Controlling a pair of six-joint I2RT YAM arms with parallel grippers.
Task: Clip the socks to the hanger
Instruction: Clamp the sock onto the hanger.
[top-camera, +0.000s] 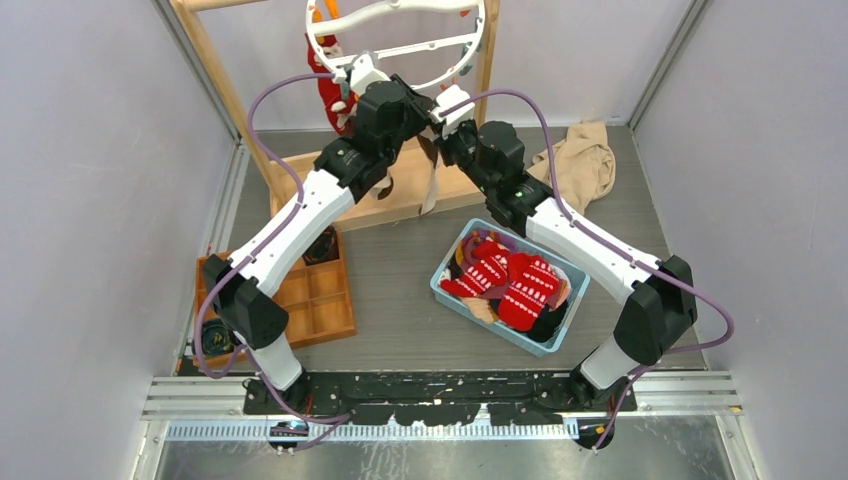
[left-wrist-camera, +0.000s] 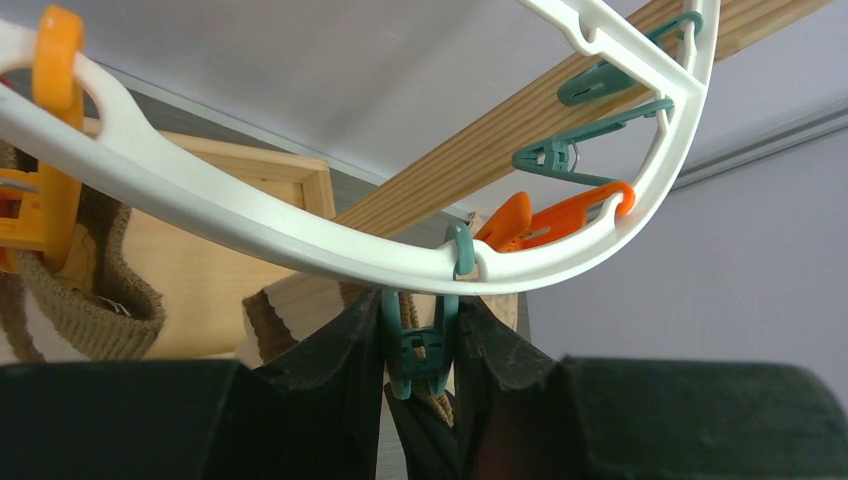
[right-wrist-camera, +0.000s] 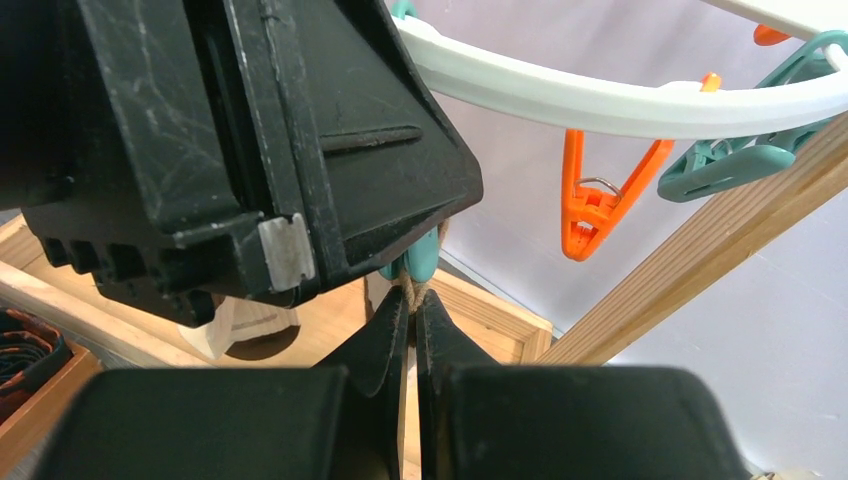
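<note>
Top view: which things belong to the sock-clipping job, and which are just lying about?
In the job: hanger, teal clip, tan sock, hung red sock, socks in blue bin.
Lying about: beige cloth, wooden compartment tray.

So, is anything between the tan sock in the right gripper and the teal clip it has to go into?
Nothing visible. The tan sock, its edge pinched in the right gripper, sits right below the teal clip, which the left gripper squeezes from both sides. The left gripper's body crowds in beside, not between.
</note>
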